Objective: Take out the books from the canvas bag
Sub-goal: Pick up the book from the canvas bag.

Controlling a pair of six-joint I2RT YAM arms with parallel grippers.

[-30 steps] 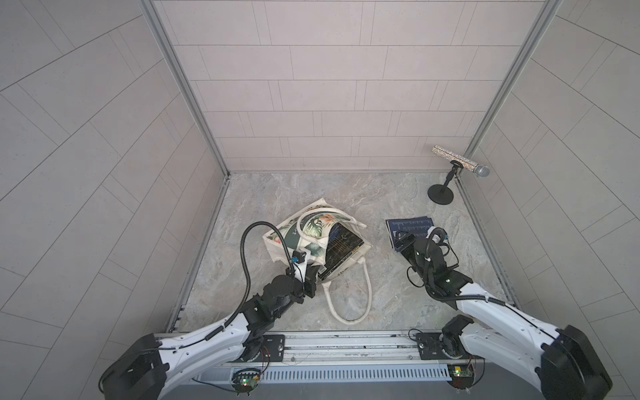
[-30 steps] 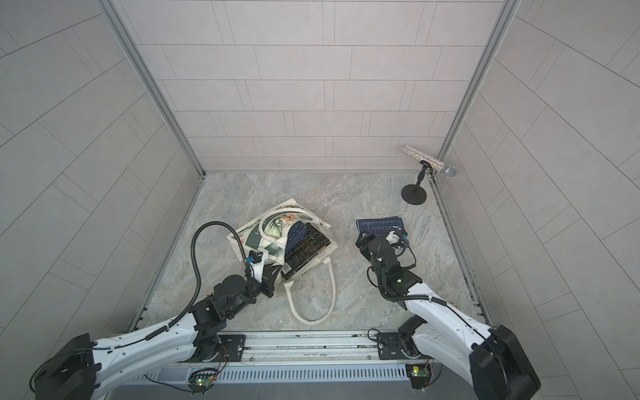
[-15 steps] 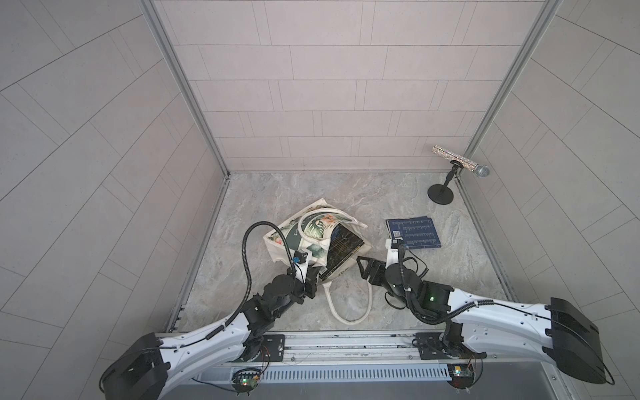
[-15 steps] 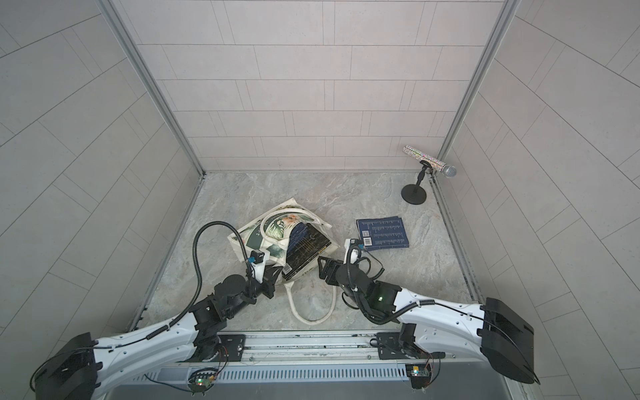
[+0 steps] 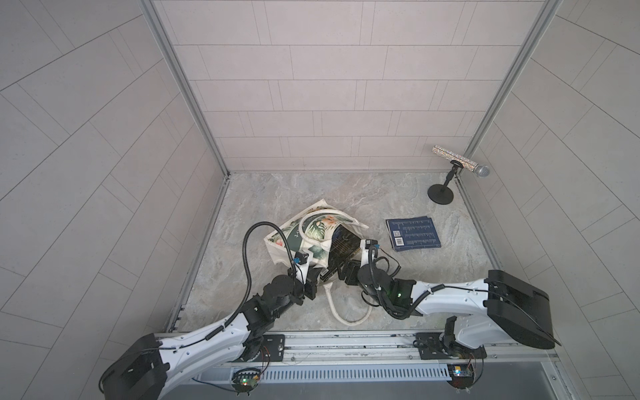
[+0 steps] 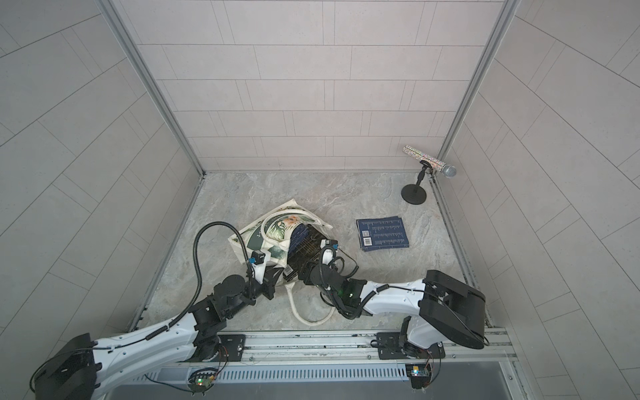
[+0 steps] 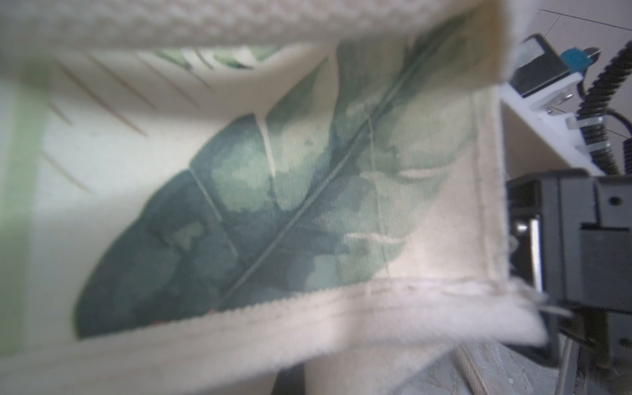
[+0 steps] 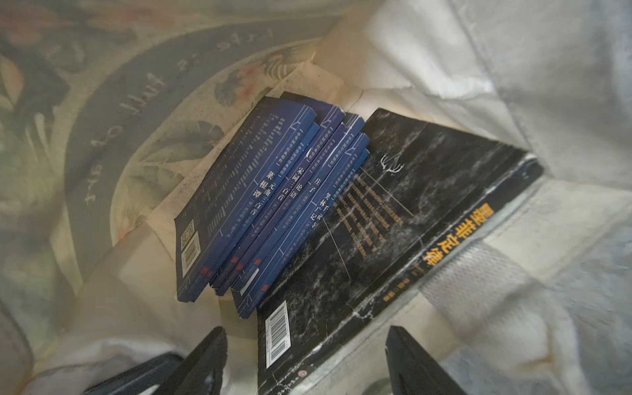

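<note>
Returning from the blue book (image 5: 412, 233) on the table (image 5: 346, 194), the right gripper (image 8: 306, 330) hangs released over the black book (image 8: 393, 222) inside the bag (image 5: 294, 239). The left gripper (image 5: 310, 278) stays clenched on the bag's rim, and more books (image 8: 260, 205) wait inside.

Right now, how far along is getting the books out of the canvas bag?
Done: a small stack of dark navy paperbacks lies on the grey marble table. In hand: the left tool is shut on the rim of the cream leaf-print canvas bag, and the open right tool reaches inside, straddling the thick black book. Left: that book and several navy paperbacks beside it.
</note>
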